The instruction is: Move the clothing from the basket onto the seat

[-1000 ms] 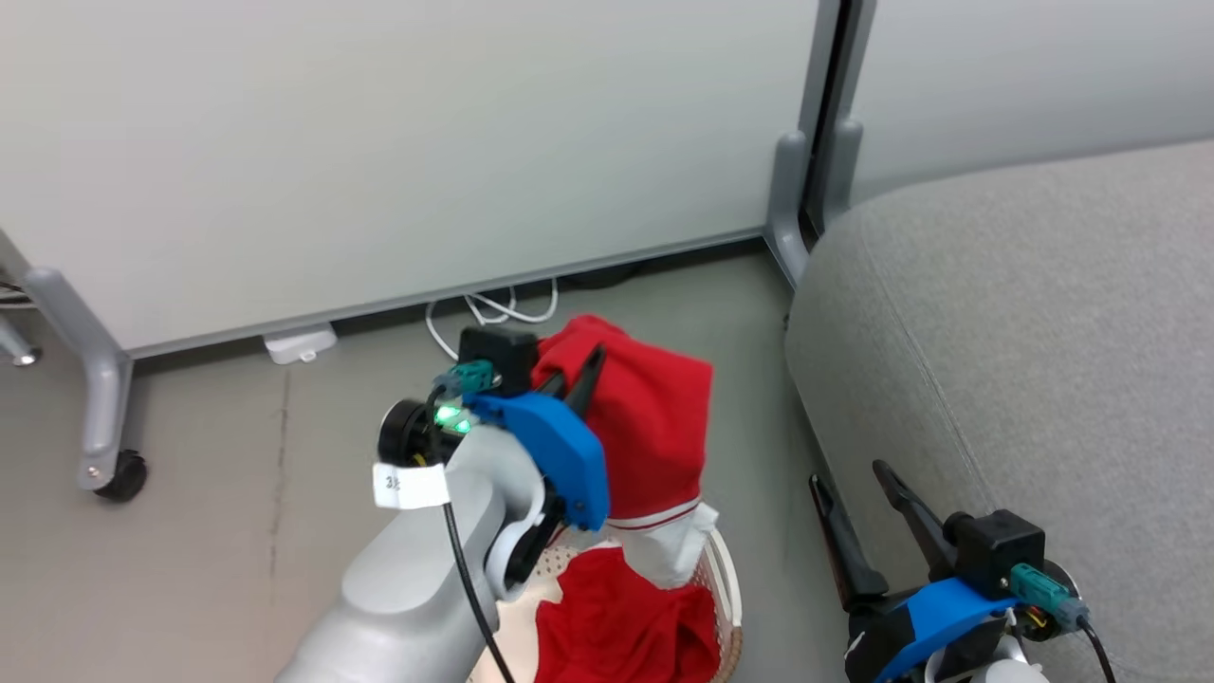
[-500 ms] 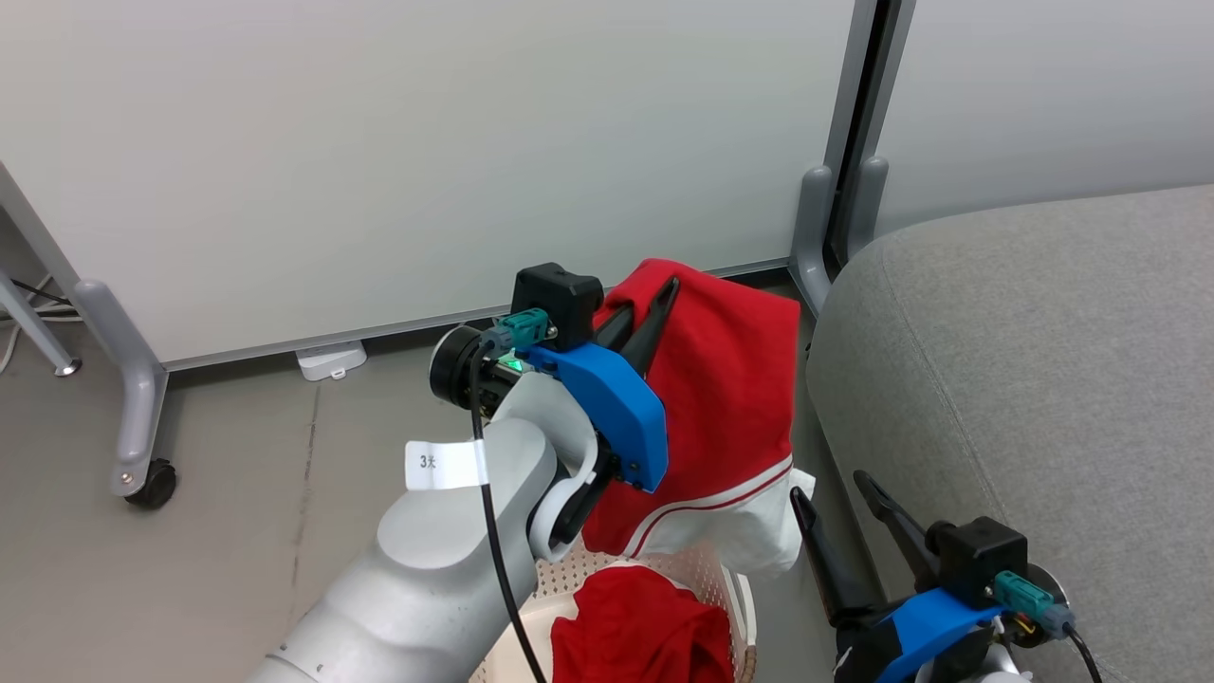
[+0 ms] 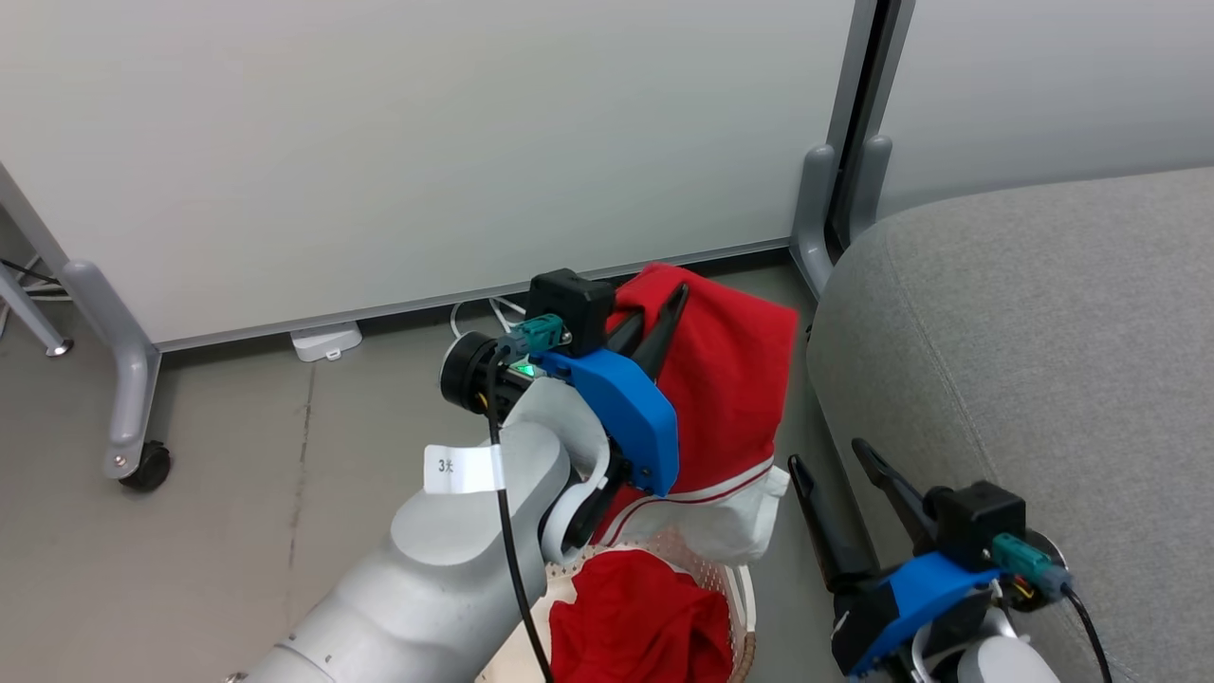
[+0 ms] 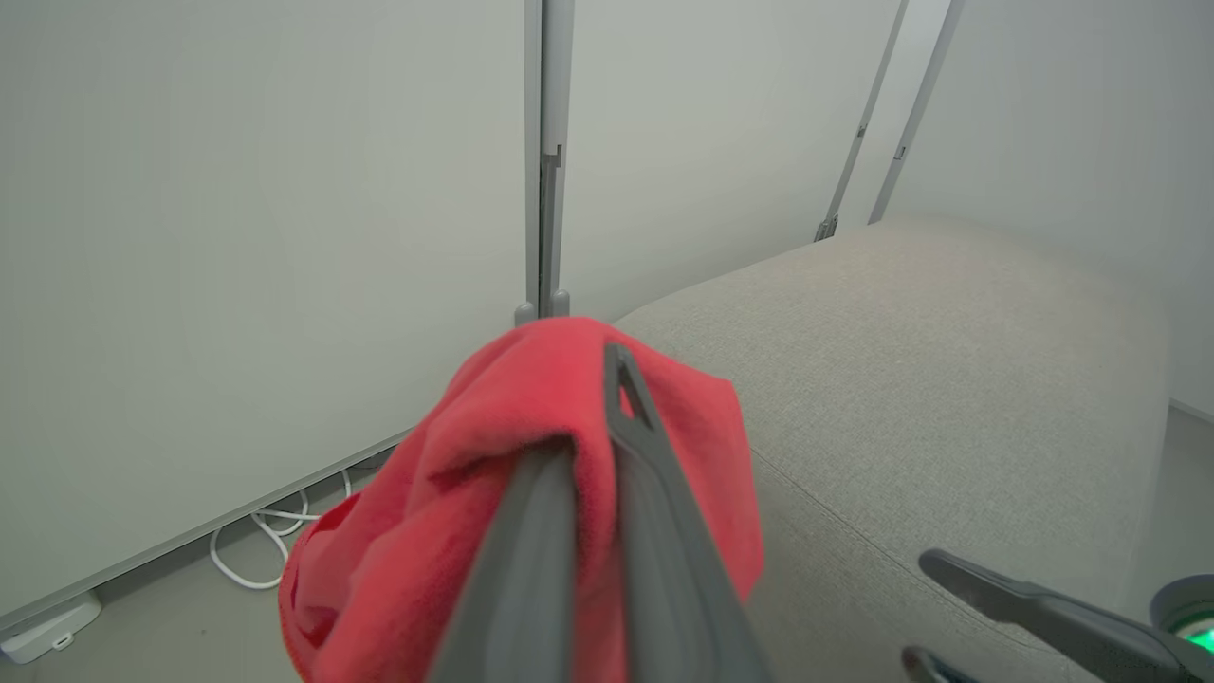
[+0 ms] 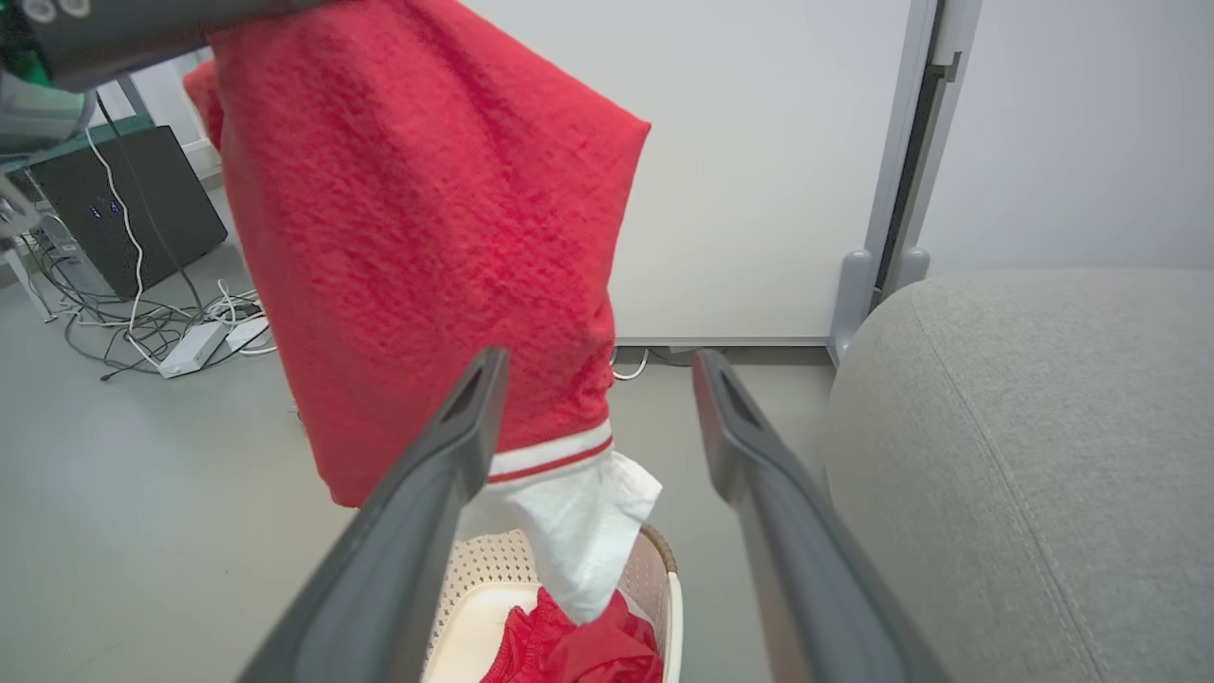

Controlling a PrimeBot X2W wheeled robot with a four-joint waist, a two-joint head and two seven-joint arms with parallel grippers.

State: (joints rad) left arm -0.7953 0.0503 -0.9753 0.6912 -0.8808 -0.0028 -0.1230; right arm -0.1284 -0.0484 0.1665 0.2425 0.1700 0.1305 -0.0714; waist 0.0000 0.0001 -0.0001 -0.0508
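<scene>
Left fingers (image 3: 667,324) clamp the bright red fabric garment (image 3: 730,379); its white lining (image 3: 726,522) below may snag the cream perforated basket (image 3: 704,562). Right fingers (image 3: 818,526) stand apart.

Left arm raised, left gripper (image 3: 670,302) clamped on red garment (image 3: 730,379); right gripper (image 3: 827,453) low, jaws wide apart.

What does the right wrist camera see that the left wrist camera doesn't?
Right wrist view: the basket on the floor with another red garment inside, plus a black box. Left wrist view: the left fingers pinched shut on the hanging red garment. Both: that hanging garment, the grey seat and white wall panels.
</scene>
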